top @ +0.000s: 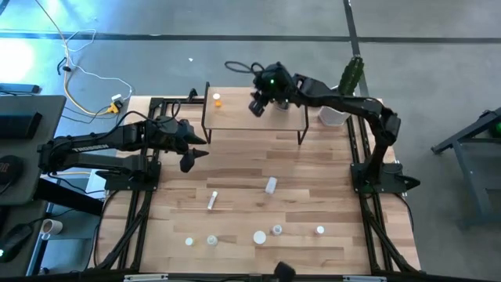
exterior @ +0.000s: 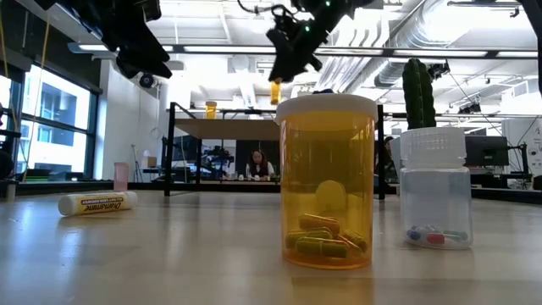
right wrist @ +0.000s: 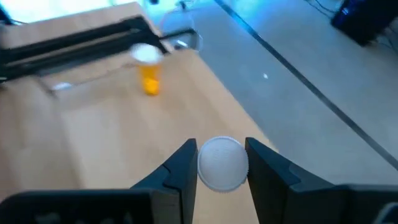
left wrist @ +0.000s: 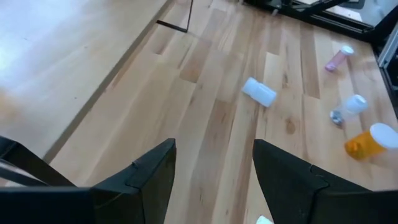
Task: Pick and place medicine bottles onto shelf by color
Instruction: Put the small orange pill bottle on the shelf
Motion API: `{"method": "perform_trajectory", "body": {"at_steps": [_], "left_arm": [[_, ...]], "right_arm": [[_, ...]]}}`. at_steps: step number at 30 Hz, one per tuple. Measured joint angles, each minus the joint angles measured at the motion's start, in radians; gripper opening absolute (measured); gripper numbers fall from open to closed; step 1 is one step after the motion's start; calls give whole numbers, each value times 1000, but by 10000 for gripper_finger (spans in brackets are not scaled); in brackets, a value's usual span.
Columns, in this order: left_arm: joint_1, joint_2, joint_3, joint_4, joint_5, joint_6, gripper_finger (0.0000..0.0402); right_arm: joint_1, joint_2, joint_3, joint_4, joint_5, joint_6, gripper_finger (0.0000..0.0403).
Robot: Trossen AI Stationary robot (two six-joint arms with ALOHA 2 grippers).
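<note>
The right hand (right wrist: 222, 163) hung over the shelf (top: 235, 117), its two fingers pinched on a white-capped bottle (right wrist: 222, 163) — orange below the cap in the low view. It sat over the shelf's middle, with bare wood running out to the near and far edges. An orange bottle (top: 217, 99) stood alone near the shelf's left far corner, well apart from the hand.

The left hand (left wrist: 214, 171) hovered by the shelf's left end, fingers spread and holding nothing, above open worktop (top: 235, 168). Farther out lay a white bottle (top: 271, 185) on its side and a white tube (top: 212, 200) — the other bottles lined the worktop's near edge.
</note>
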Motion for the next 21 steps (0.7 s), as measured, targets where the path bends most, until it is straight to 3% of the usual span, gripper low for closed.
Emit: {"method": "perform_trajectory", "body": {"at_steps": [9, 21], "left_arm": [[0, 6, 0, 2, -21, -14, 204], [0, 6, 0, 1, -29, -56, 204]], "right_arm": [[-99, 23, -1, -4, -123, 30, 101], [-61, 49, -1, -72, -203, 11, 101]]}}
